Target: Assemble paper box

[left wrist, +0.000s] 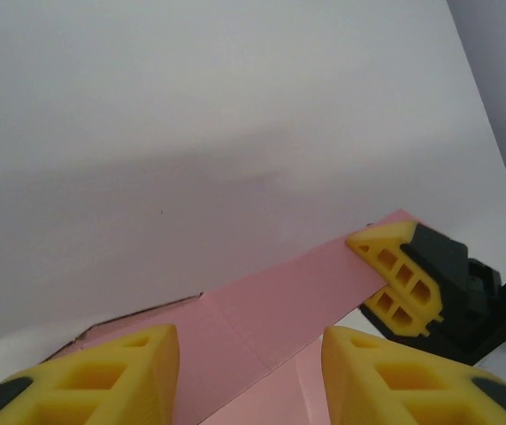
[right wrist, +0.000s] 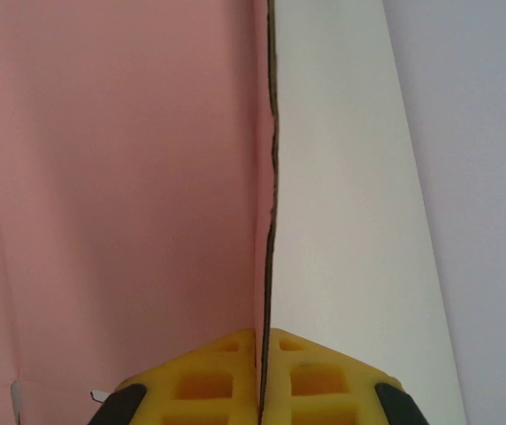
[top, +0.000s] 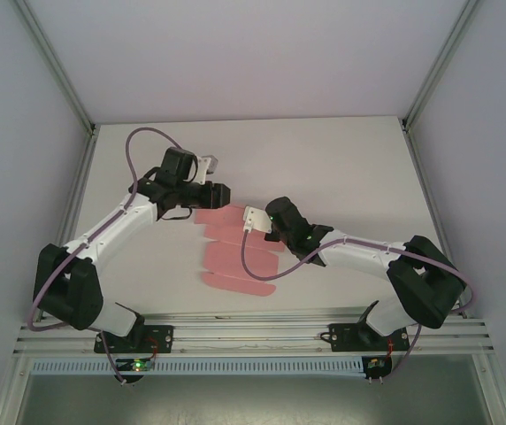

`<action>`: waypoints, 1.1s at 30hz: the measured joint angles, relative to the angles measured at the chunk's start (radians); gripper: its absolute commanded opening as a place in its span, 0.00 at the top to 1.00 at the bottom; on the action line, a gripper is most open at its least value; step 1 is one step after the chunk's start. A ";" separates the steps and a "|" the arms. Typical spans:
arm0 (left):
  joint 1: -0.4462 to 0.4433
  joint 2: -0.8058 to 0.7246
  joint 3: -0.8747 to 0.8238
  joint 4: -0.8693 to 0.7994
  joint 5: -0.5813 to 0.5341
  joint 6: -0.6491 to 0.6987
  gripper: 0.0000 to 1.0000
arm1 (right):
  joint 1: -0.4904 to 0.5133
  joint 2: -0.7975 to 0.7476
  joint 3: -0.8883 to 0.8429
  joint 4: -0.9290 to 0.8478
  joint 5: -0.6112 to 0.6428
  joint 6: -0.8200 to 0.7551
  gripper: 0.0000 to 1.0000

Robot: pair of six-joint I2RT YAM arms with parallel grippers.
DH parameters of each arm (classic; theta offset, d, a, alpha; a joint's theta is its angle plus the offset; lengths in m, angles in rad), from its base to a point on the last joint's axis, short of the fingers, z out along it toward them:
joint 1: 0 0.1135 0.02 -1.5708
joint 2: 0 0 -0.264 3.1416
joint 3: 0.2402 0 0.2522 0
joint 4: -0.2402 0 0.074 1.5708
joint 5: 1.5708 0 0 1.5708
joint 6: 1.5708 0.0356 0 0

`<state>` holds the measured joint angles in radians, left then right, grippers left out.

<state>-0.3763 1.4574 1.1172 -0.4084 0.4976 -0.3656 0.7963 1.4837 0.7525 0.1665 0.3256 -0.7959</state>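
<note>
The paper box [top: 235, 258] is a flat pink die-cut sheet lying on the white table between the two arms. My right gripper [top: 264, 228] is at the sheet's right side, shut on a raised panel. In the right wrist view that panel of the paper box [right wrist: 129, 177] runs edge-on straight into the closed right gripper [right wrist: 264, 333]. My left gripper [top: 222, 195] is at the sheet's far edge. In the left wrist view the left gripper [left wrist: 249, 341] is open, with the lifted pink strip of the paper box [left wrist: 288, 301] showing between its yellow fingers [left wrist: 103, 376]. The right gripper's fingers [left wrist: 399, 274] pinch that strip's far end.
The white table [top: 341, 168] is enclosed by pale walls with metal corner posts [top: 434, 75]. An aluminium rail [top: 253, 332] carrying both arm bases runs along the near edge. Purple cables [top: 147, 133] loop over each arm.
</note>
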 measured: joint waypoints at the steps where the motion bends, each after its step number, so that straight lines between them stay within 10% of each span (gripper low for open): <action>1: -0.005 -0.001 -0.012 0.002 0.001 0.000 0.54 | 0.000 0.000 0.000 0.000 0.000 0.005 1.00; 26: -0.054 0.007 -0.353 0.655 0.071 -0.333 0.66 | 0.007 0.000 0.007 -0.013 -0.015 0.103 1.00; 33: -0.058 -0.003 -0.391 0.726 0.050 -0.367 0.47 | 0.007 -0.002 0.007 -0.009 -0.011 0.121 1.00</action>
<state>-0.4343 1.4540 0.7265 0.3176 0.5472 -0.7330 0.8032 1.4822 0.7593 0.1574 0.3141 -0.6750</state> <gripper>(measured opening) 0.443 0.050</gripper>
